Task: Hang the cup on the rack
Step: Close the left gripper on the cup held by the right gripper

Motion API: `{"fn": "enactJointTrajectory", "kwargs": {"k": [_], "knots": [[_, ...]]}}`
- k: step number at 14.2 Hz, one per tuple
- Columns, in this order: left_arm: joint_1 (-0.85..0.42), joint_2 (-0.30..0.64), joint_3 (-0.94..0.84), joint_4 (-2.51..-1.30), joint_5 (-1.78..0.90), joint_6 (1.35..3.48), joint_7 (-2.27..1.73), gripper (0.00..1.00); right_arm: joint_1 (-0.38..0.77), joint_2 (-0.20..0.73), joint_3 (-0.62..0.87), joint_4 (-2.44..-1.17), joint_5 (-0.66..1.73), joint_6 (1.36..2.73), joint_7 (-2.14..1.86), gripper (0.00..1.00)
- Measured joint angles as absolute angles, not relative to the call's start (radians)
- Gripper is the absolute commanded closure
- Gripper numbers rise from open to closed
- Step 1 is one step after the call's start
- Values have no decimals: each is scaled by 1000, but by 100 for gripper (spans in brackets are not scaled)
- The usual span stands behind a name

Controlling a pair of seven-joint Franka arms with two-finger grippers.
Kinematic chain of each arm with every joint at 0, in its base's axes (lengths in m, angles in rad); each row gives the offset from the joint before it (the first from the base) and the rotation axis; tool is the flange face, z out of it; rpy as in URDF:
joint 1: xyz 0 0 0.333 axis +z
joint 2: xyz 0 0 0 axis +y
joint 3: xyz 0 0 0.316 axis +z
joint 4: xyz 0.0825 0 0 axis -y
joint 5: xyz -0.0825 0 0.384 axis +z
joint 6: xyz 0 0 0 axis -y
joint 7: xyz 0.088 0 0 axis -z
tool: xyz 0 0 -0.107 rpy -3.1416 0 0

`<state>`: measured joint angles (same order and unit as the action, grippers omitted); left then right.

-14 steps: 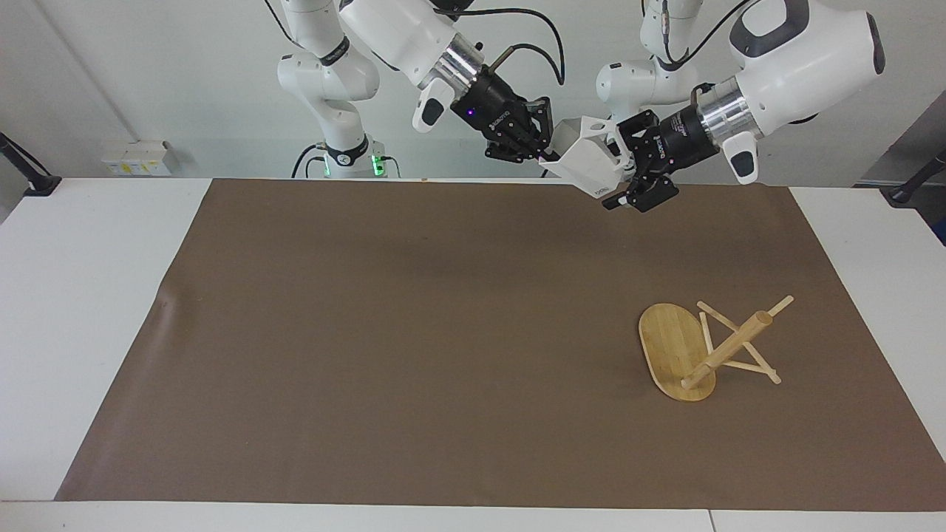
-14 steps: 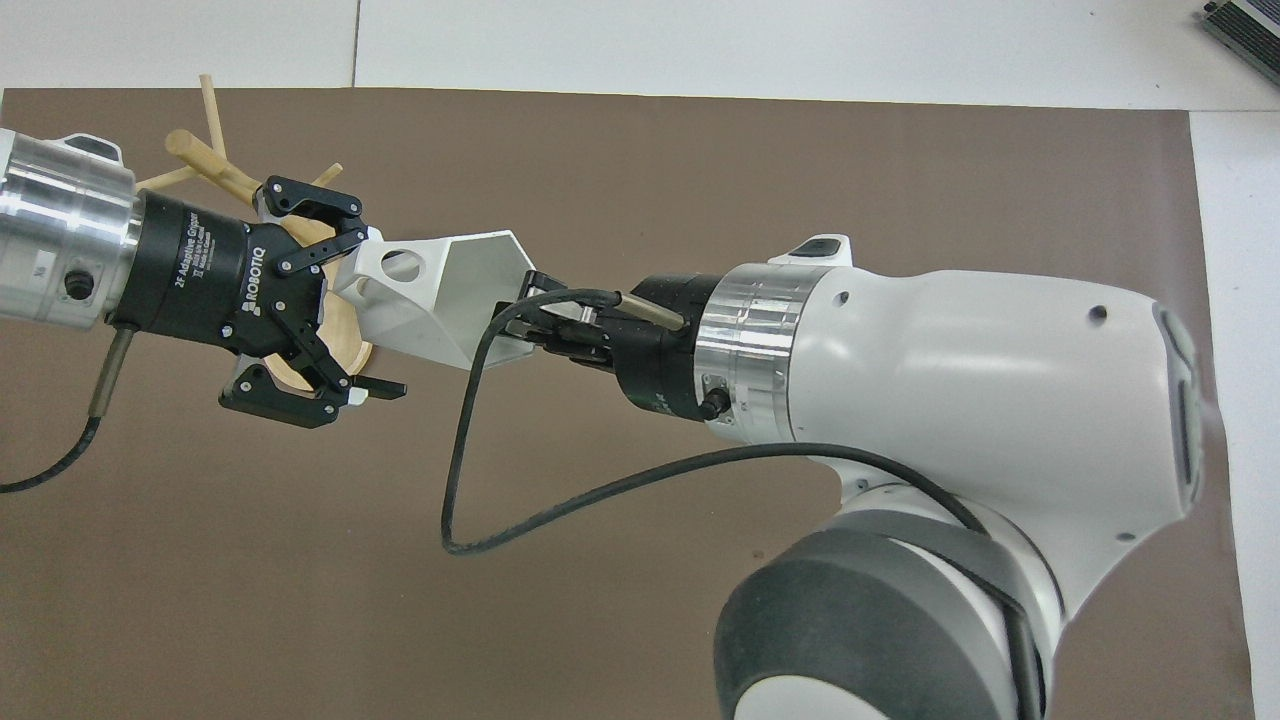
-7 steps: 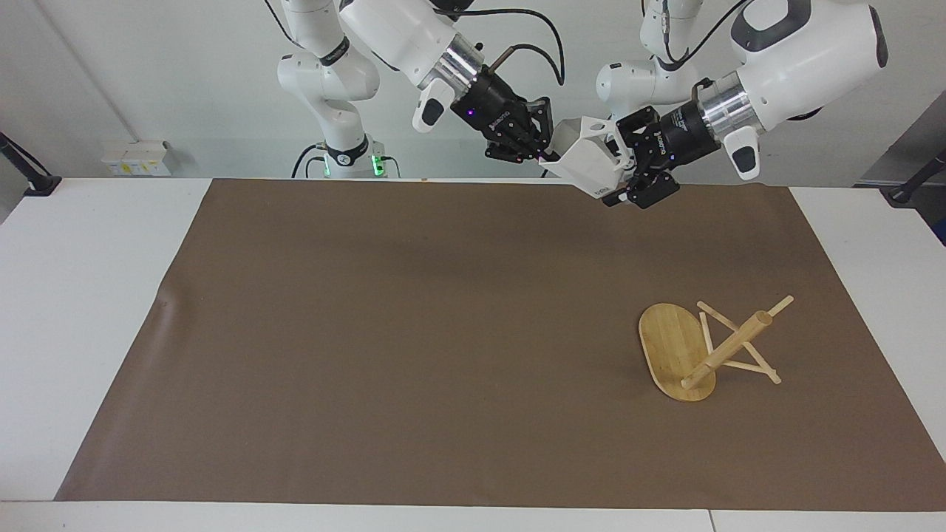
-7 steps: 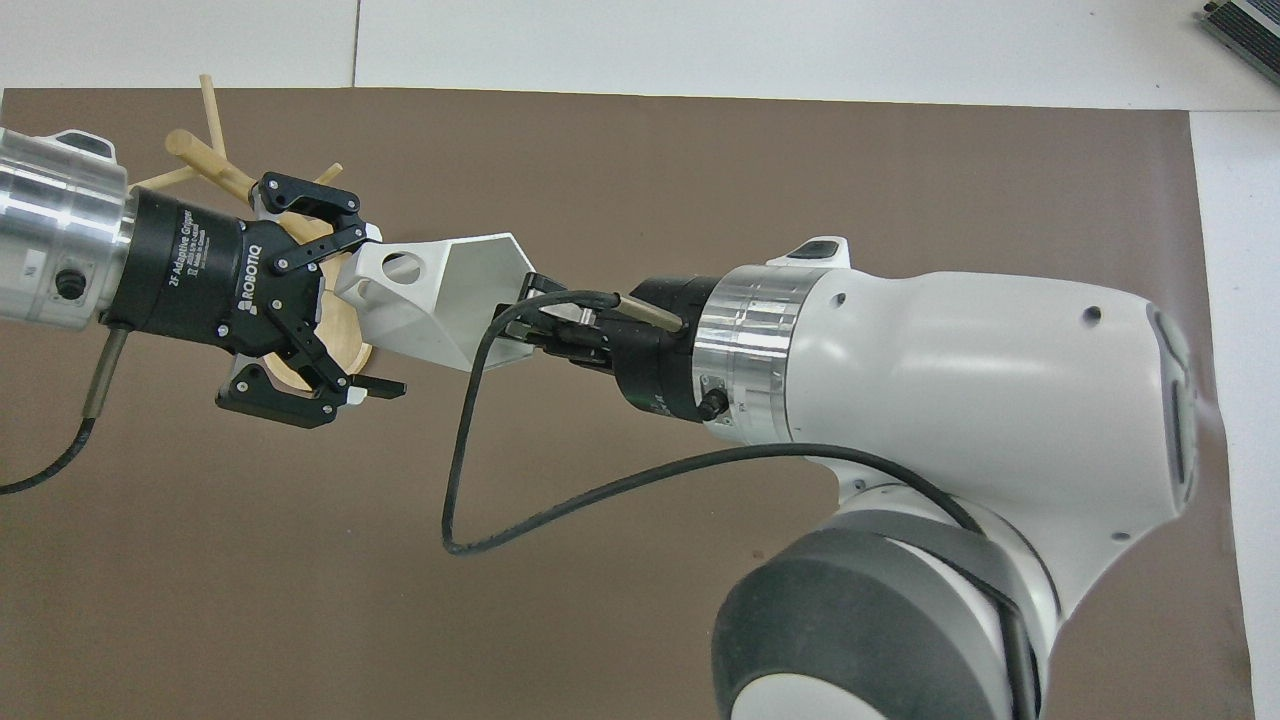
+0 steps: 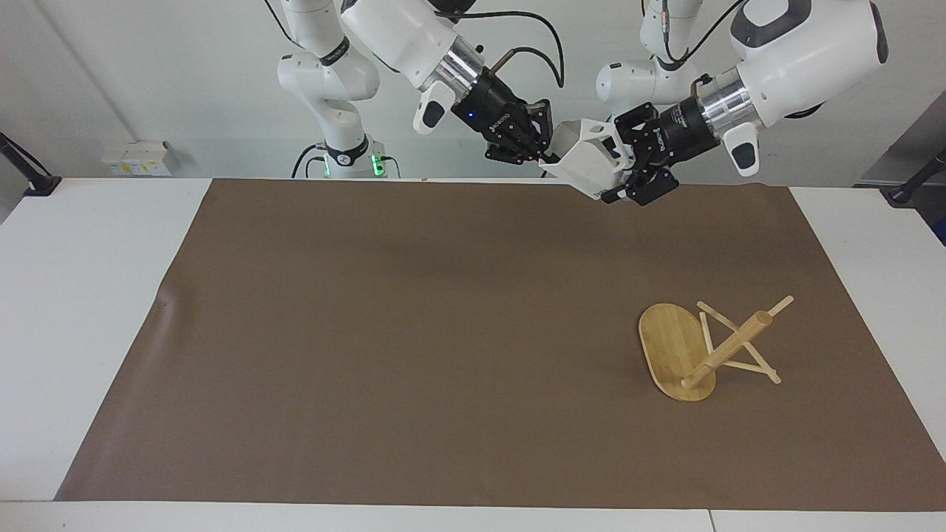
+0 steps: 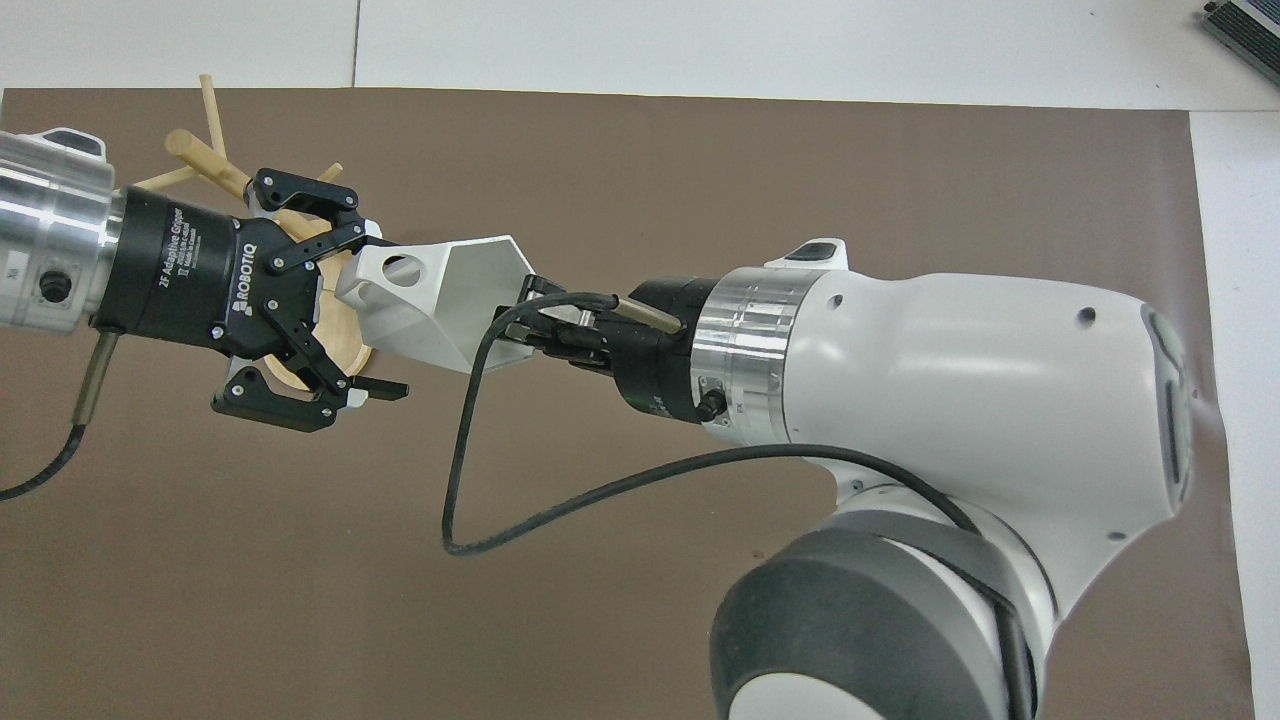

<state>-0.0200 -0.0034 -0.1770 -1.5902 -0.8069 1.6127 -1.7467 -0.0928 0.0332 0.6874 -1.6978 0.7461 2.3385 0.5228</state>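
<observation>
While the right gripper (image 5: 545,154) holds the cup (image 5: 587,164) by its rim in closed jaws above the desk's (image 5: 89,295) robot edge, the left gripper (image 5: 628,171) stands with jaws wide around the handle end. The cup looks stiff, light, smooth — best taken at its blocky handle; the rack (image 5: 702,347) stands upright.

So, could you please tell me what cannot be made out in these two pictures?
- Overhead view: the rack's base, mostly hidden under the left claw.
- Overhead view: the right claw's fingertips, covered by its cable and the cup.
- Either view: whether the left claw touches the cup.
</observation>
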Motion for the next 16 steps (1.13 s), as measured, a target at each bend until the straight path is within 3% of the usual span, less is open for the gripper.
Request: {"fn": "enactJointTrajectory", "kwargs": {"k": [16], "knots": [[-25, -33, -185, -1632, -808, 1659, -1776, 0, -93, 33, 691, -1701, 746, 2338, 523, 100]]}}
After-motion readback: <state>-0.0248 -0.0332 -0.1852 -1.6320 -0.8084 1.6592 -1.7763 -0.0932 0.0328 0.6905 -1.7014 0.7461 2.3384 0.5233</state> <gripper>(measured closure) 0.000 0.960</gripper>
